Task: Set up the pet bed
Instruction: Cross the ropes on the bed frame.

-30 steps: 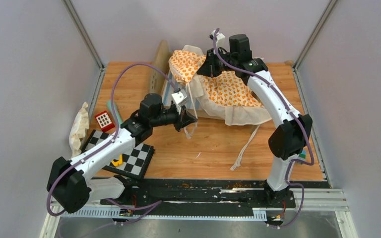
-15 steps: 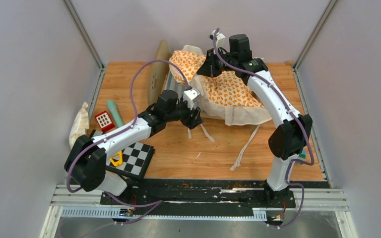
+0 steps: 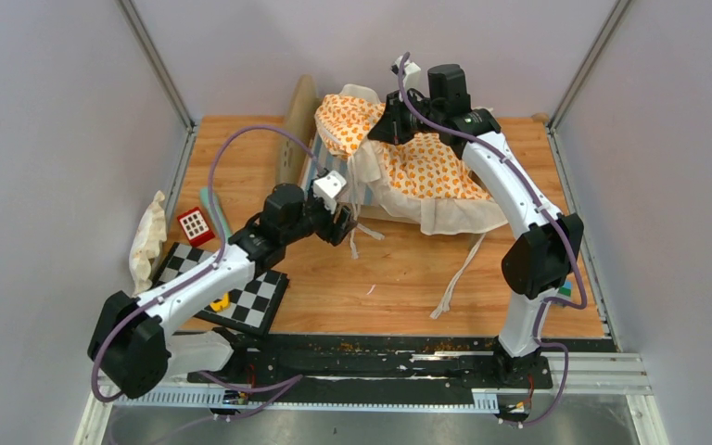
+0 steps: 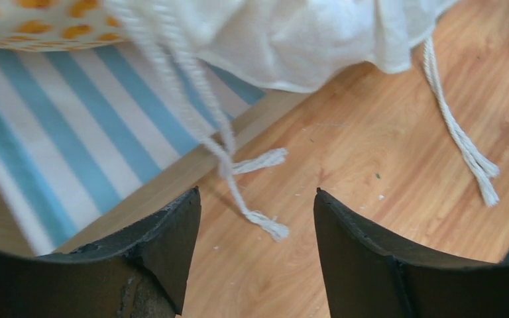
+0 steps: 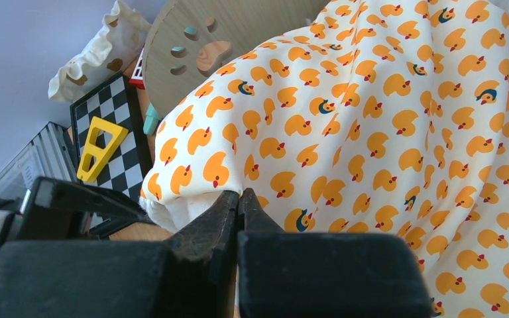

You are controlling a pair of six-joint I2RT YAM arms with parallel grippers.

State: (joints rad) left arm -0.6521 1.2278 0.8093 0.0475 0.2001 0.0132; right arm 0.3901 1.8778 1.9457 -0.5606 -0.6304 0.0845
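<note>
beside the pet bed [image 3: 295, 130] the left gripper [image 4: 256, 195] stood wide open, empty; above it the right gripper [image 5: 238, 193] pinched the cushion [image 5: 384, 132].

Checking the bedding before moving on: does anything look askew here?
Yes. The duck-print cushion lies crooked over the pet bed, sagging off the frame onto the table, its ties trailing loose.

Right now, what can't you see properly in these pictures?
- Top view: the cushion covers most of the bed; one end board and some stripes show.
- Right wrist view: the right gripper is shut at the cushion's edge; its fingers hide whether cloth is pinched.
- Left wrist view: the tie blurs near the top; the frame edge cuts the bed.
- Top view: the right arm hides a small blue-green thing.
</note>
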